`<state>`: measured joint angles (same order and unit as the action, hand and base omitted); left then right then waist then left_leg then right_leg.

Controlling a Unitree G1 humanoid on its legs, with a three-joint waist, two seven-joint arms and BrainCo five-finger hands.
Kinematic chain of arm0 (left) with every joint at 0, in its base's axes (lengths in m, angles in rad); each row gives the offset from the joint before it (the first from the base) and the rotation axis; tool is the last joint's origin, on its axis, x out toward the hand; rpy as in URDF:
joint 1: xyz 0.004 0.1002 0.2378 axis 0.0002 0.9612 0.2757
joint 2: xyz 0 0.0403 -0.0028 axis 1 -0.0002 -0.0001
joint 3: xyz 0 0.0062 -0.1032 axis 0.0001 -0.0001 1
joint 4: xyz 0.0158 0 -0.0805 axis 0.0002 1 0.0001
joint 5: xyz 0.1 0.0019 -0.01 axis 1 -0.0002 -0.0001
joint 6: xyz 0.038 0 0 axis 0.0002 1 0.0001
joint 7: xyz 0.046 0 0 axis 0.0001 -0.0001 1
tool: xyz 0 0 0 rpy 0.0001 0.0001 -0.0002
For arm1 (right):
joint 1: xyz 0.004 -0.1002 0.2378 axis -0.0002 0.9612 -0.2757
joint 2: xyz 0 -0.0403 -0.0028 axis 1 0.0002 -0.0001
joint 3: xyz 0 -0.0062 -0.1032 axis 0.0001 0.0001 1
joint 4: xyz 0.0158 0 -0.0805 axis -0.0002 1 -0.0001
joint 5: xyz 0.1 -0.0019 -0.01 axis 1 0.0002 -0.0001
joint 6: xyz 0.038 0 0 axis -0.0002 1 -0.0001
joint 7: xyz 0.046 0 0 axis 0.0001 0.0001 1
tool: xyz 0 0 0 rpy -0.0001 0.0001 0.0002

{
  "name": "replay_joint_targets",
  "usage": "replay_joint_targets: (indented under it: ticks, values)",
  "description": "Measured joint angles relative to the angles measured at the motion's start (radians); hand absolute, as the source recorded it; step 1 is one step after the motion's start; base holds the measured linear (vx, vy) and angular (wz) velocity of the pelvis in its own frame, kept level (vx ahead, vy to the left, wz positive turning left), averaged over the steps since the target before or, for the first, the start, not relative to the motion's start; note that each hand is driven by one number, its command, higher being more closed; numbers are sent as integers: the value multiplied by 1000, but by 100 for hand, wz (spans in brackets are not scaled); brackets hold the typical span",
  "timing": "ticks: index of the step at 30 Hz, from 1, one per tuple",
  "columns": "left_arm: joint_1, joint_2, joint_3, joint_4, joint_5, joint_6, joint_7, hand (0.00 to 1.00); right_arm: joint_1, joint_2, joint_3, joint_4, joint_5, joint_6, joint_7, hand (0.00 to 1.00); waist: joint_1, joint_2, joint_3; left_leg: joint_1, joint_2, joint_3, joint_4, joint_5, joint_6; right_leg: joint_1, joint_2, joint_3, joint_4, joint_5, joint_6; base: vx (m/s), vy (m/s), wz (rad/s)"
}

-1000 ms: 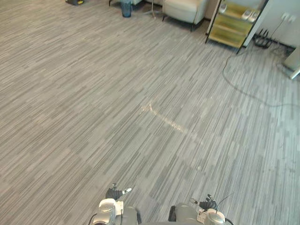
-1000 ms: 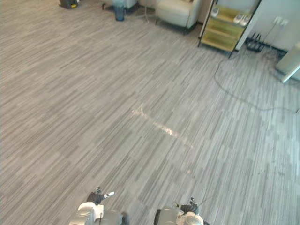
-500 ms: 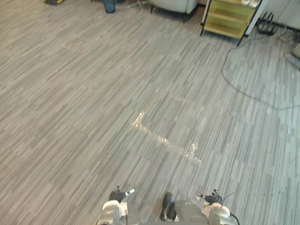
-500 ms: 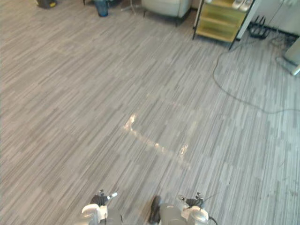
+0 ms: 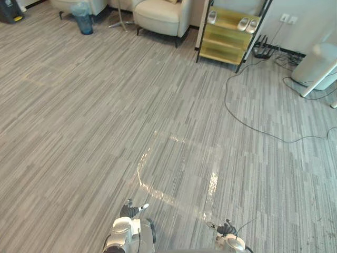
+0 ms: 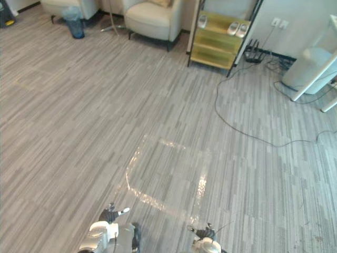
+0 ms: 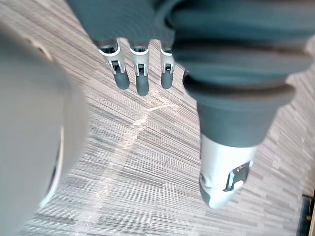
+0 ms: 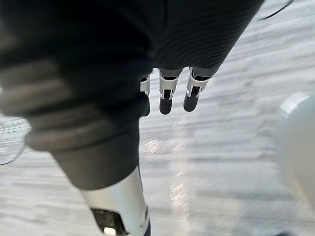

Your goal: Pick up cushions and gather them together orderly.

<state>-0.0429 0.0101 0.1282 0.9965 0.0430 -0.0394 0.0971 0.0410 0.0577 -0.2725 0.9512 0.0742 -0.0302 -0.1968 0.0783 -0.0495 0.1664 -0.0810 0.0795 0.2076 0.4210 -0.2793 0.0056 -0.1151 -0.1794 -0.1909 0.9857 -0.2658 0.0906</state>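
Camera has lifted; a tan cushion [image 6: 160, 2] lies on the cream armchair [image 6: 150, 21].

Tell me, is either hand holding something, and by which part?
Nothing is held: the left hand and the right hand hang open above the carpet.

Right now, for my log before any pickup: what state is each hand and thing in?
left hand: open, empty.
right hand: open, empty.
armchair: upright, far side of the floor.
shelf rack: upright, shoes on top shelf.
bin: upright.
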Motion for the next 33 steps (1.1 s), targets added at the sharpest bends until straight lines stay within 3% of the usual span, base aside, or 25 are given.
replay_joint_targets:
  ticks: [1,2,3,4,7,8,9,10,11,13,14,15,17,19,21,22,23,24,25,27,28,30,33]
  values:
    - [3,-1,-5,3,0,1,0,0,-1,0,0,-1,-1,0,0,0,-1,0,0,24,-1,2,-15,-1,-1,-20,-4,-17,-7,-13,-9,467,-55,19]
    - [7,-5,-9,16,0,2,0,0,-7,0,-1,-2,-14,-1,0,0,-3,1,-1,85,3,10,-62,0,-4,-71,-11,-57,-85,-41,-47,304,-53,10]
    - [7,-6,-9,16,0,2,0,0,-9,-1,-1,-1,-18,-1,0,0,-4,2,-1,96,4,14,-72,0,-5,-83,-11,-64,-108,-43,-50,428,-118,9]
    - [11,-9,-2,16,0,2,1,0,-24,-3,-4,0,-33,-1,1,0,-16,9,-2,147,18,37,-115,0,-11,-129,-9,-89,-243,-41,-59,358,-140,9]
    - [25,-13,8,16,0,1,6,0,-41,-13,-26,8,-35,1,2,0,-21,23,-9,229,42,43,-190,-16,-72,-182,18,-74,-570,96,-65,477,-228,12]
    - [27,-15,17,20,1,2,7,0,-36,-22,-30,13,-34,1,4,0,-25,16,-16,265,41,22,-202,-28,-94,-175,33,-43,-623,252,-96,428,-227,8]
    - [25,-25,26,28,1,2,7,0,-38,-27,-30,18,-35,1,4,0,-24,35,-18,273,57,13,-205,-28,-95,-175,48,-49,-606,242,-98,498,-273,-1]
    - [30,-46,52,39,3,1,6,0,-39,-46,-37,25,-35,0,4,0,-17,75,-35,272,88,-1,-200,-10,-115,-178,74,-51,-583,191,-110,465,-274,-14]
    - [34,-67,55,39,5,2,7,0,-43,-64,-40,25,-35,1,3,0,-25,100,-38,272,111,-22,-173,-5,-113,-177,90,-64,-559,151,-122,518,-327,-1]
    - [34,-66,54,47,8,3,2,0,-42,-67,-40,26,-35,1,3,0,-30,110,-44,208,139,-63,-35,13,-109,-153,106,-81,-557,113,-128,408,-296,25]
    - [30,-67,73,35,8,3,-1,0,-33,-67,-39,26,-34,2,3,0,-39,112,-37,96,174,-118,220,85,-80,-81,120,-110,-601,99,-134,374,-260,46]
    - [30,-67,87,17,10,2,-1,0,-21,-66,-35,24,-33,1,0,0,-30,107,-26,-3,216,-133,448,135,-51,4,144,-126,-663,93,-144,377,-226,39]
    - [34,-64,88,-12,13,-4,-1,0,-18,-62,-24,27,-31,2,0,0,-14,105,-19,-95,243,-112,621,124,-60,113,167,-123,-730,76,-158,348,-142,-2]
    - [39,-56,73,-28,13,-12,-1,0,-18,-55,-10,29,-27,2,-1,0,-14,98,-21,-167,237,-64,614,105,-72,178,166,-119,-776,62,-156,316,-91,-12]
    - [37,-62,70,-35,13,-16,-1,0,-18,-50,-10,30,-12,4,-1,0,-9,99,-19,-222,211,7,427,59,-72,235,160,-104,-825,69,-129,401,6,-24]
    - [34,-63,69,-36,13,-16,-1,0,-18,-46,-14,30,-1,5,-1,0,-6,98,-19,-227,159,6,255,59,-76,259,149,-94,-836,65,-116,410,78,-23]
    - [33,-63,69,-36,13,-17,-1,0,-19,-45,-16,30,3,5,-1,0,-5,97,-18,-227,147,3,219,63,-76,262,145,-90,-836,62,-111,524,177,-42]
    - [32,-67,67,-30,13,-18,-1,0,-16,-40,-21,28,5,6,-2,0,1,101,-20,-197,70,-33,-30,166,-63,284,139,-62,-835,40,-76,346,140,-36]
    - [32,-67,68,-29,12,-19,-2,0,-16,-40,-21,28,5,6,-2,0,3,103,-19,-192,60,-53,-58,231,-54,292,143,-54,-834,32,-64,489,179,-44]
    - [17,-36,68,-23,13,-18,0,0,-18,0,-18,46,3,12,-1,0,11,23,-19,-141,4,-44,-88,220,-29,308,90,-14,-831,33,-47,408,128,-13]
    - [15,-32,68,-23,13,-19,-1,0,-17,8,-17,47,3,13,-2,0,12,10,-22,-141,-1,-38,-87,210,-24,308,81,-12,-825,35,-47,327,123,0]
    - [12,-30,68,-23,13,-19,-3,0,-21,7,-2,47,0,16,0,0,17,4,-21,-123,-9,-22,-88,192,-14,304,65,0,-797,52,-39,228,104,-8]
    - [18,-24,68,-2,15,-16,-10,0,-14,6,4,47,-40,17,7,0,27,6,-30,-16,-48,15,-177,175,-1,254,16,39,-630,68,-28,248,144,-26]
